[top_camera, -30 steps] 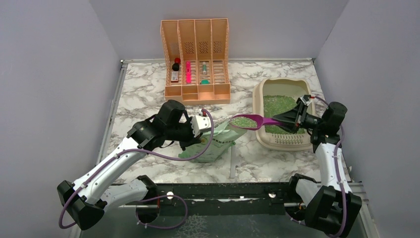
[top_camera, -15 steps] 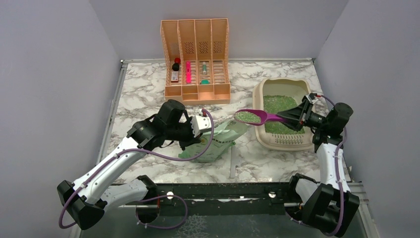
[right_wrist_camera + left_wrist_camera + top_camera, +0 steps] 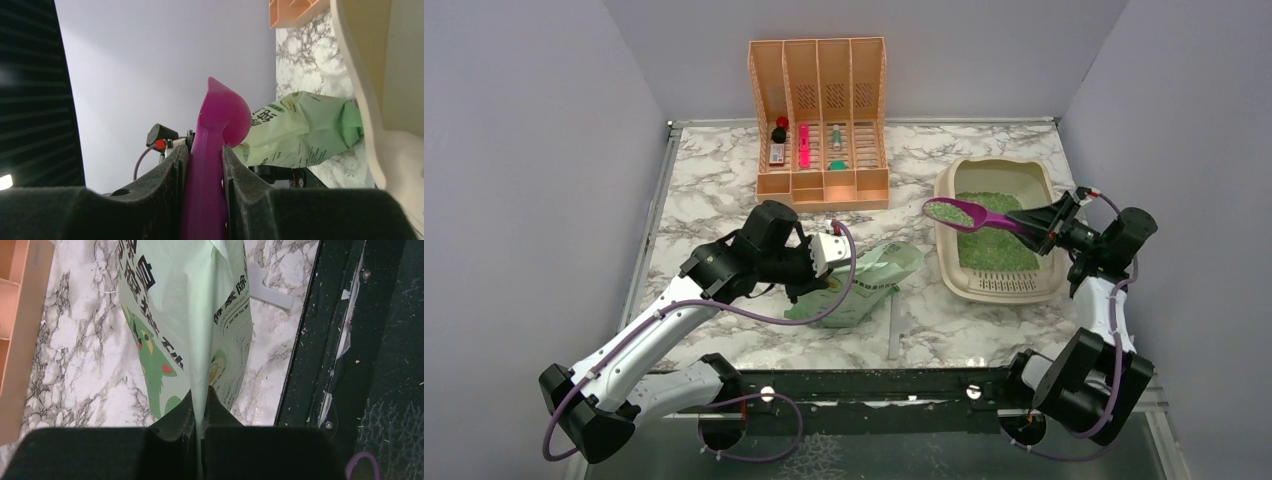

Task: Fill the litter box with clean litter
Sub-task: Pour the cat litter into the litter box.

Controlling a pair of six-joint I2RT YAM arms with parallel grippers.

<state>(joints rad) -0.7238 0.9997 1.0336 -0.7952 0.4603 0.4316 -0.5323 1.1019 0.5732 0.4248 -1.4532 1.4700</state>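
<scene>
— Marble-patterned tabletop (image 3: 714, 180), plain grey walls on three sides. Where is the box?
— On the far right of the marble: a beige, rounded-rectangular plastic litter box (image 3: 996, 165) with a raised rim, its slotted grille (image 3: 1009, 283) at the near end. A grainy layer of small green litter granules (image 3: 999, 245) covers its floor.
— What is above it?
— A magenta plastic scoop (image 3: 969, 212). Its bowl is heaped with the same green granules and hangs over the box's left rim, about level. The right gripper (image 3: 1049, 218) is clamped on the handle. In the right wrist view the dark foam pads (image 3: 170, 175) press on both sides of the scoop (image 3: 220, 115).
— And the other arm?
— The left gripper (image 3: 824, 262) is closed tight, pinching a fold of a pale green printed plastic bag (image 3: 869, 275). The bag lies left of the box, its mouth turned toward it, not touching. From the left wrist the bag (image 3: 185, 315) runs straight out of the pressed-together jaws.
— Anything further back?
— A peach slatted file organizer (image 3: 819, 120) stands against the rear wall, with small items in the compartments behind its front trays, too small to name.
</scene>
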